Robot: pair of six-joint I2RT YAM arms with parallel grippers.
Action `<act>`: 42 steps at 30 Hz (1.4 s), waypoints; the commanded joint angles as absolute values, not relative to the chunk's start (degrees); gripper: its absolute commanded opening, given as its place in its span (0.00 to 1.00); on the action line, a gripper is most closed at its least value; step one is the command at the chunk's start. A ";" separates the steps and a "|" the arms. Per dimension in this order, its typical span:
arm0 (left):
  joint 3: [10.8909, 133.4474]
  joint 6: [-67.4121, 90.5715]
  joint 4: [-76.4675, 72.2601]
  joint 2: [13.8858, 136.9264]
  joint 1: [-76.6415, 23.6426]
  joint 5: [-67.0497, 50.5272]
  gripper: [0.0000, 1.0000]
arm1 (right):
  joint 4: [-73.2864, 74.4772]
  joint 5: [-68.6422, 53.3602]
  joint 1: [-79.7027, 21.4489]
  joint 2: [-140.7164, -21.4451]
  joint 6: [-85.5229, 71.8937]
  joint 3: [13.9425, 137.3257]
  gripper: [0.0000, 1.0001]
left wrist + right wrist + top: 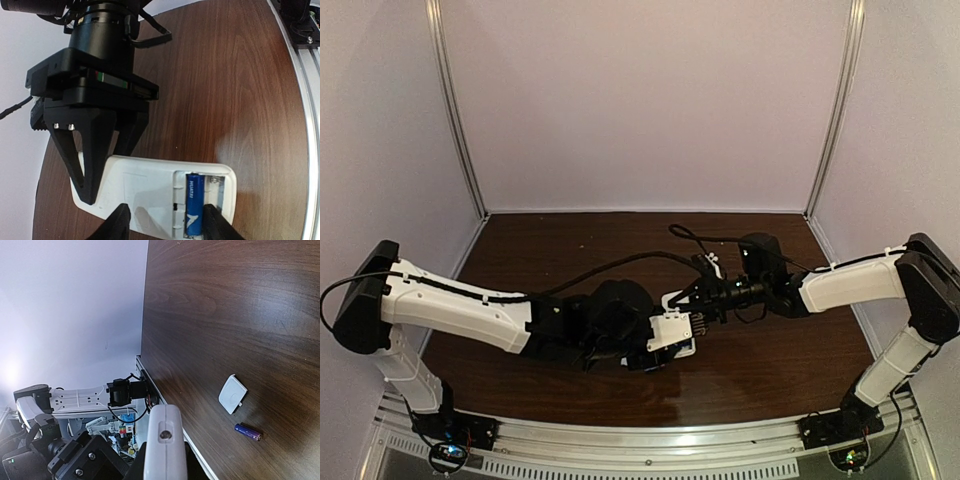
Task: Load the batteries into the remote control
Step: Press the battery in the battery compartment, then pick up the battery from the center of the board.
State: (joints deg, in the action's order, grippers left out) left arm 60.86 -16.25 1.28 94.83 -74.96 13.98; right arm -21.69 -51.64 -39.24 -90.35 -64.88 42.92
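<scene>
Remote control (145, 185): flat rectangular body of smooth white plastic with rounded corners, plain back facing the left wrist camera. In that view its long axis runs side to side, with the open battery bay at the right-hand end. The bay is a recessed pocket with metal contacts.

Seated battery (194, 202): glossy blue cylinder with white print, lying in one slot of the bay, crosswise to the remote's long axis.

Right gripper (105, 175): matte black tapered fingers, clamped on the end of the remote opposite the bay.

Left gripper (167, 222): jaws apart, one black fingertip at the bay beside the seated battery, the other in front of the middle of the remote's body; contact with the remote cannot be told.

Loose battery (247, 432): blue cylinder lying flat, well apart from the remote.

Cover (232, 394): small white rounded square, just beside the loose battery.

Table (225, 75): dark wood-grain surface beneath the remote.
</scene>
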 commanded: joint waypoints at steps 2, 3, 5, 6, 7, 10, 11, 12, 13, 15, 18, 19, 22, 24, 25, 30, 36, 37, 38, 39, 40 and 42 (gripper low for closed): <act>62.35 -16.51 3.99 95.52 -74.75 15.94 0.60 | -22.94 -53.16 -39.62 -90.46 -65.02 43.81 0.00; 62.33 -16.21 3.76 94.70 -74.83 15.45 0.64 | -23.02 -53.17 -39.42 -90.71 -64.63 43.71 0.00; 62.09 -15.43 3.02 92.88 -74.97 14.28 0.68 | -22.63 -52.76 -38.66 -91.04 -62.98 43.53 0.00; 61.82 -15.05 2.62 91.65 -74.97 13.12 0.69 | -22.33 -52.42 -38.01 -91.13 -62.42 43.26 0.00; 61.42 -14.77 2.13 90.43 -74.96 11.90 0.69 | -22.92 -52.27 -37.38 -91.05 -62.22 42.86 0.00; 59.16 -13.11 0.50 85.91 -74.96 8.45 0.70 | -22.71 -51.59 -34.77 -90.48 -60.31 41.97 0.00; 57.92 -12.64 -1.41 84.26 -74.97 7.19 0.70 | -23.19 -51.47 -33.39 -90.04 -59.98 41.40 0.00; 56.67 -12.13 -2.43 82.84 -74.97 6.07 0.70 | -23.54 -51.38 -32.33 -89.52 -59.37 40.91 0.00; 55.25 -11.54 -3.21 81.26 -74.97 5.44 0.69 | -22.89 -50.96 -31.25 -88.89 -58.22 40.61 0.00; 53.77 -10.43 -2.20 80.94 -74.83 5.13 0.66 | -22.37 -50.34 -29.14 -87.35 -57.15 39.66 0.00; 56.45 -8.56 5.47 84.51 -74.70 4.75 0.60 | -20.92 -49.81 -26.36 -85.37 -55.51 38.30 0.00; 58.01 -7.69 8.31 86.39 -74.56 4.75 0.58 | -20.50 -49.75 -25.43 -84.75 -54.97 37.87 0.00; 62.73 -5.01 15.55 92.08 -73.66 3.54 0.52 | -20.14 -49.94 -23.17 -82.49 -54.24 36.38 0.00; 64.85 -3.49 18.40 95.18 -73.00 3.01 0.49 | -19.35 -49.93 -22.05 -80.88 -53.38 35.70 0.00; 65.62 -3.03 19.27 96.25 -72.58 2.46 0.48 | -19.50 -50.22 -21.72 -80.19 -53.28 35.23 0.00; 67.25 -2.06 21.16 100.50 -70.27 0.01 0.42 | -20.11 -51.52 -20.45 -77.10 -52.94 33.27 0.00; 69.27 -3.01 22.11 104.88 -69.70 -4.05 0.38 | -22.70 -52.65 -19.37 -75.10 -53.78 30.90 0.00; 69.79 -3.19 22.58 105.64 -69.62 -4.00 0.37 | -23.56 -52.79 -19.21 -74.94 -54.14 30.53 0.00; 70.13 -3.18 22.74 106.57 -69.43 -3.83 0.37 | -24.50 -53.04 -19.17 -74.77 -54.58 30.02 0.00; 70.33 -3.10 22.76 106.98 -69.32 -3.66 0.37 | -25.12 -53.08 -19.11 -74.55 -54.88 29.69 0.00; 70.57 -2.87 22.88 107.67 -69.02 -3.69 0.36 | -25.99 -53.07 -19.08 -74.34 -55.11 29.44 0.00; 71.00 -2.37 23.11 108.39 -68.39 -3.34 0.34 | -26.71 -52.98 -19.00 -73.73 -55.37 28.86 0.00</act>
State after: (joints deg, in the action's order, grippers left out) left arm 69.14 -3.27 21.58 106.56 -69.67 -2.44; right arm -22.24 -52.05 -19.49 -75.81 -54.50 30.11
